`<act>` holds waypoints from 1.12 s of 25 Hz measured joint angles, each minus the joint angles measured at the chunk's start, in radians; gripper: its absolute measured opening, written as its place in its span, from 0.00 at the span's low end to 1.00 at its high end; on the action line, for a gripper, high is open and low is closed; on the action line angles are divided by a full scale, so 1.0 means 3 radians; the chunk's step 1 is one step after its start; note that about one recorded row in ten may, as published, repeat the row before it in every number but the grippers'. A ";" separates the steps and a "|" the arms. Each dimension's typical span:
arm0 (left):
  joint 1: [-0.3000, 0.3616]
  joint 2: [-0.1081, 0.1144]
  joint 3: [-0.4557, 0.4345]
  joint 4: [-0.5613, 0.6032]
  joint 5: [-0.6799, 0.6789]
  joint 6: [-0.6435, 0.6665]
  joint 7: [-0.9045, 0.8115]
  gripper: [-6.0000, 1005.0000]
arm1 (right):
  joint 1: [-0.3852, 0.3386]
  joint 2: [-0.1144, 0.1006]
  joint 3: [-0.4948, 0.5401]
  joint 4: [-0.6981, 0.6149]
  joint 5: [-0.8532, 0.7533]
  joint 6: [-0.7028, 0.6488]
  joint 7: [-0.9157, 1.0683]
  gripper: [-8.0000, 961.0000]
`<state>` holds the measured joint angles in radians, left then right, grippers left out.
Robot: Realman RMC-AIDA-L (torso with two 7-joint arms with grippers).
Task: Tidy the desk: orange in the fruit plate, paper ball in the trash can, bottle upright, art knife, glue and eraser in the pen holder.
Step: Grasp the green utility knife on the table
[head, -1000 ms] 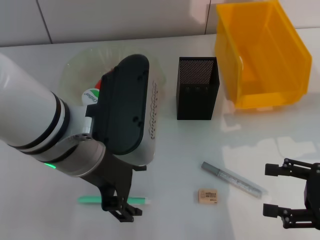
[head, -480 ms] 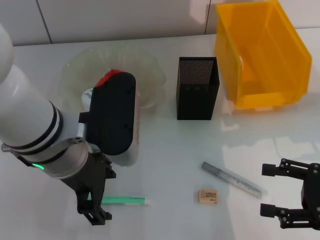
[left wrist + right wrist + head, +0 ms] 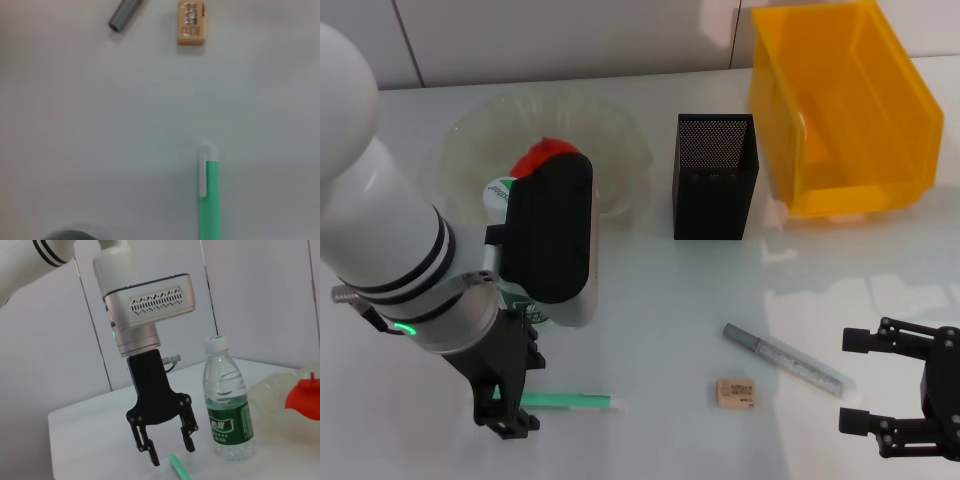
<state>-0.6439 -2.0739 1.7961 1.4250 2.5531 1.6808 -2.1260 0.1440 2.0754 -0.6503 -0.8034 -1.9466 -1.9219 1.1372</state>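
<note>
My left hand [image 3: 505, 415] hangs above the bench [image 3: 660, 330] at the near left, fingers pointing down and spread apart, holding nothing. The right wrist view confirms this: the two black fingers [image 3: 186, 432] stand apart, their tips just above the surface, with one end of the green art knife [image 3: 563, 402] lying on the bench between and slightly in front of them. In the head view the art knife lies flat, and its white-tipped end points toward my right. In the left wrist view its white clip and green body [image 3: 209, 195] are seen from directly above.

The bottle [image 3: 226, 405] stands upright on the bench just beside my left hand, white cap up, green label around the lower half. In the head view only its cap [image 3: 502, 191], at the near rim of the fruit plate [image 3: 610, 130], and a bit of its green label show; my left arm covers the rest. The orange [image 3: 542, 158] sits in the fruit plate.

The eraser [image 3: 736, 392] lies flat at the near middle of the bench, with the grey glue stick [image 3: 783, 358] lying at a slant just beside it, the two apart. The pen holder [image 3: 715, 177] stands upright beyond them, and the trash can [image 3: 842, 105] is at the far right.

My right hand [image 3: 890, 385] is held above the bench at the near right corner, fingers spread, gripping nothing.
</note>
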 joint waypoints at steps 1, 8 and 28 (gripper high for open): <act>0.0000 0.0000 0.0002 -0.0002 0.0004 -0.0016 0.0000 0.78 | -0.0001 0.0000 0.0000 0.0001 0.0000 0.0000 0.0000 0.84; -0.0007 0.0000 0.0006 -0.0105 0.0036 -0.0033 0.0020 0.54 | -0.0007 0.0000 0.0000 0.0004 0.0000 0.0000 -0.0002 0.84; -0.0039 0.0000 0.0052 -0.0273 0.0115 -0.0187 0.0071 0.45 | 0.0001 0.0000 -0.0001 0.0004 0.0000 0.0005 -0.0002 0.83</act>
<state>-0.6555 -2.0739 1.8116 1.3433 2.5876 1.6247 -2.1046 0.1442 2.0755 -0.6506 -0.8022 -1.9466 -1.9206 1.1366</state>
